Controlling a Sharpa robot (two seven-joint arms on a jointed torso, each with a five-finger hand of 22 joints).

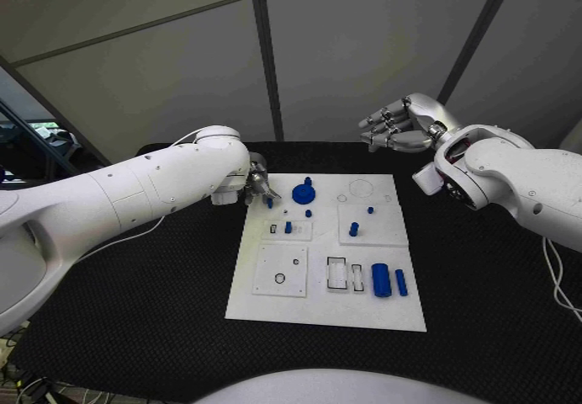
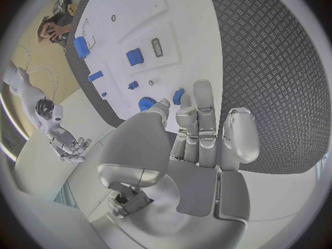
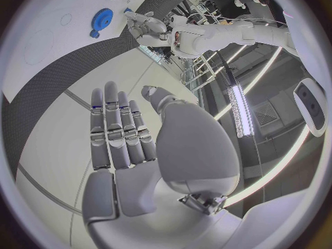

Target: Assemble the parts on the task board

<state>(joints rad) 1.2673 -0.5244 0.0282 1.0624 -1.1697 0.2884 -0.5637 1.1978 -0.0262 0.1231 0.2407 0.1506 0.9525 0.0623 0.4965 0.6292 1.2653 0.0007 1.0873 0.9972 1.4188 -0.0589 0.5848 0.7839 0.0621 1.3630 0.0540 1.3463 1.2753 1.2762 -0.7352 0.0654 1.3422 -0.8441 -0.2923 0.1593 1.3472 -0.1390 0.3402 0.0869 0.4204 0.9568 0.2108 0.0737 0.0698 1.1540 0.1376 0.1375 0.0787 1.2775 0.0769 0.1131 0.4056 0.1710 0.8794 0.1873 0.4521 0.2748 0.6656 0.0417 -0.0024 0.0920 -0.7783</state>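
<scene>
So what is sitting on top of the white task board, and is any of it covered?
On the task board lie small blue parts: a gear, two cylinders and small pegs. The left hand hangs over its far-left corner, covering whatever lies beneath.

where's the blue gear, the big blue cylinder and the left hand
blue gear (image 1: 304, 195), head view, on its toothed disc
big blue cylinder (image 1: 381, 279), head view, mid body
left hand (image 1: 260, 189), head view, on its fingers at the board's edge
</scene>
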